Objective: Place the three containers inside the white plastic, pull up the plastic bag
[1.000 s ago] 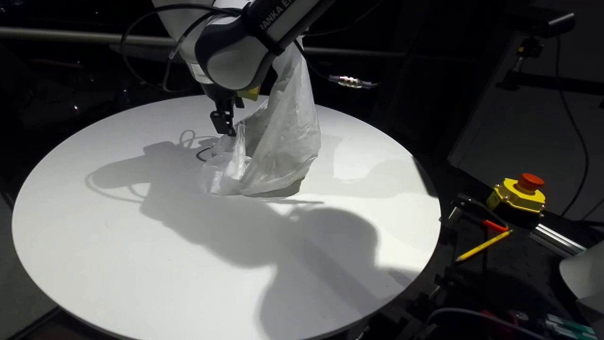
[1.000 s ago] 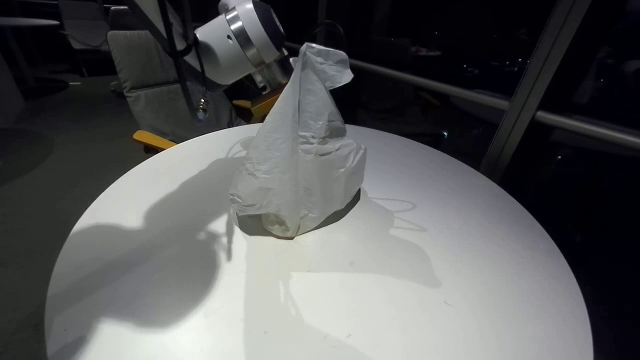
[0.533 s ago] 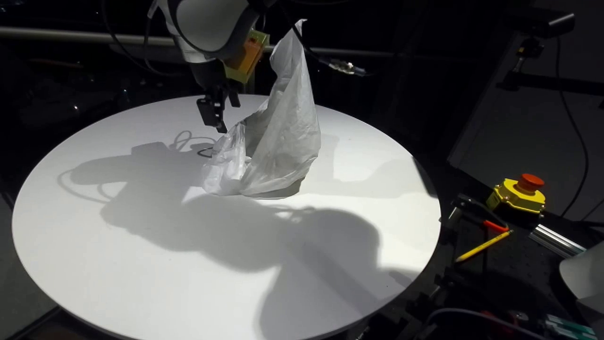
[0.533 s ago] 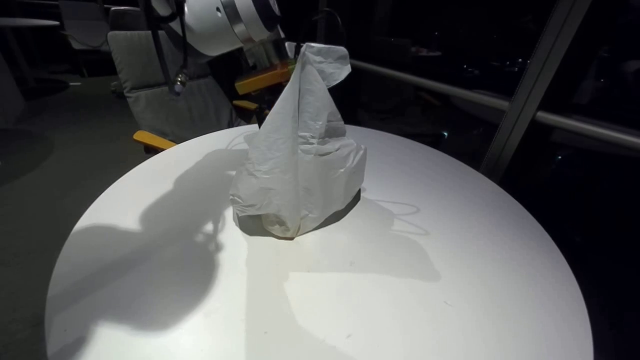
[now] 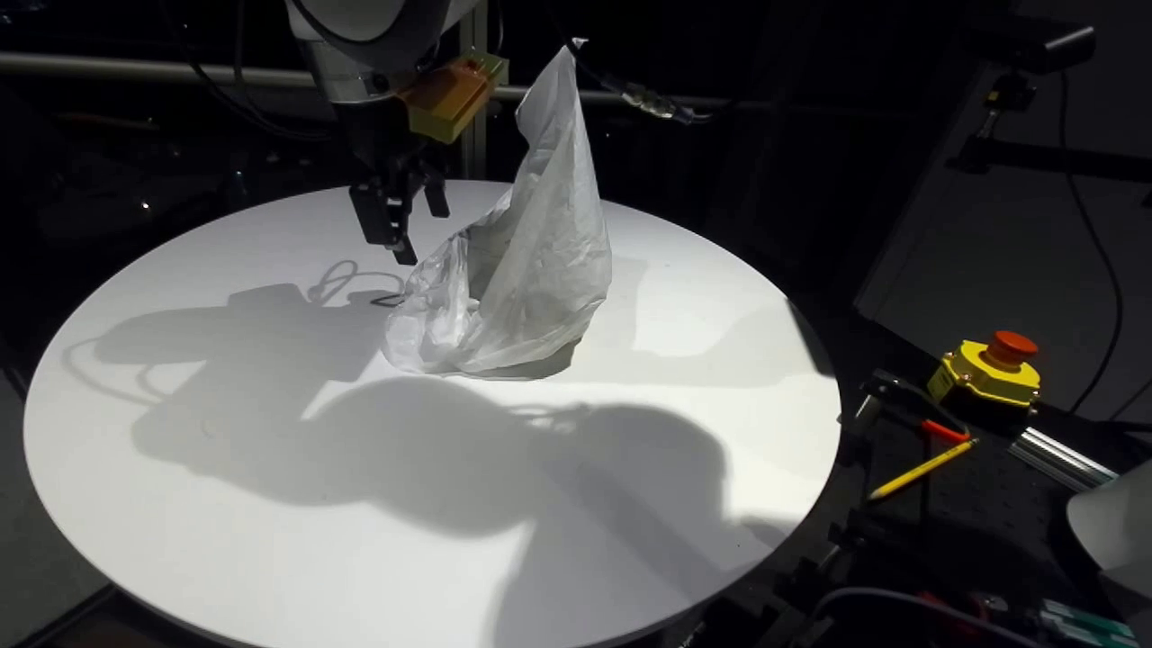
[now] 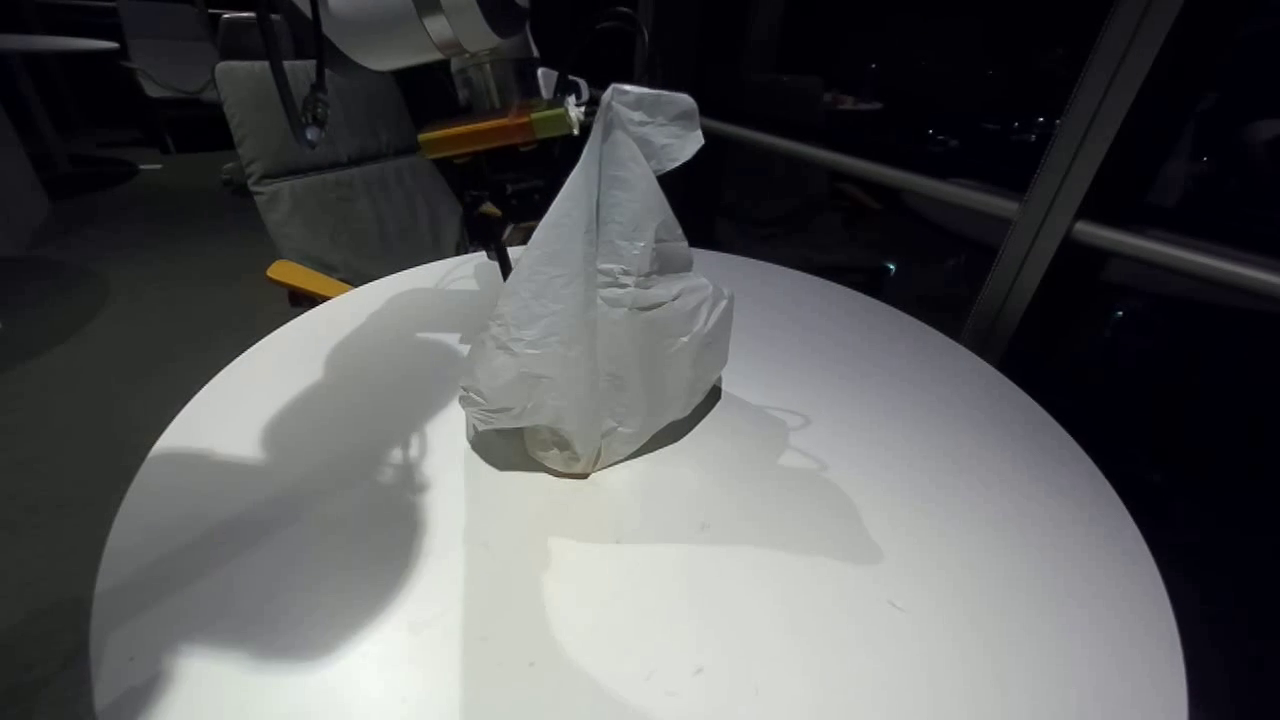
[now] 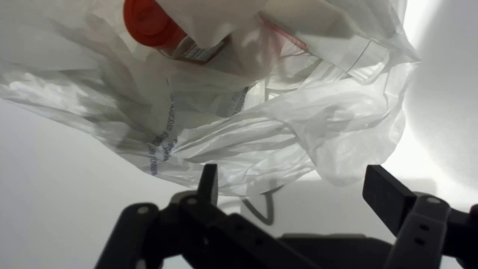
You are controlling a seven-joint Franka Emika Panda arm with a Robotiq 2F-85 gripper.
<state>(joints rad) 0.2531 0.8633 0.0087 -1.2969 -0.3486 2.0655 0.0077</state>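
The bag (image 5: 549,279) stands near the middle of the round desk (image 5: 234,549), well inside the edge. One side rises to a tall point, its tip bent over in an exterior view; the opposite side lies low and crumpled, so the mouth gapes. Inside, in the wrist view, is a red-capped bottle (image 7: 160,31), partly covered by a fold of film. Near it is what looks like a clear container (image 7: 368,58), square-edged and half hidden, with a thin red strip (image 7: 285,33) alongside. Dark print (image 7: 164,145) runs across the film. At the bag's foot, in an exterior view, a yellowish shape (image 6: 555,448) shows through; what it is I cannot tell.

Just beside the bag's low side, above the desk, is the hand (image 7: 294,183), released, its fingers spread wide. Whether a fingertip touches the film I cannot tell. An orange and yellow block (image 5: 450,99) sits above it on the arm (image 6: 390,30).

Beyond the desk's edge, a pencil (image 5: 922,470) and a stop button (image 5: 1010,349) rest on a dark surface. A grey chair (image 6: 340,190) stands past the far edge in an exterior view.
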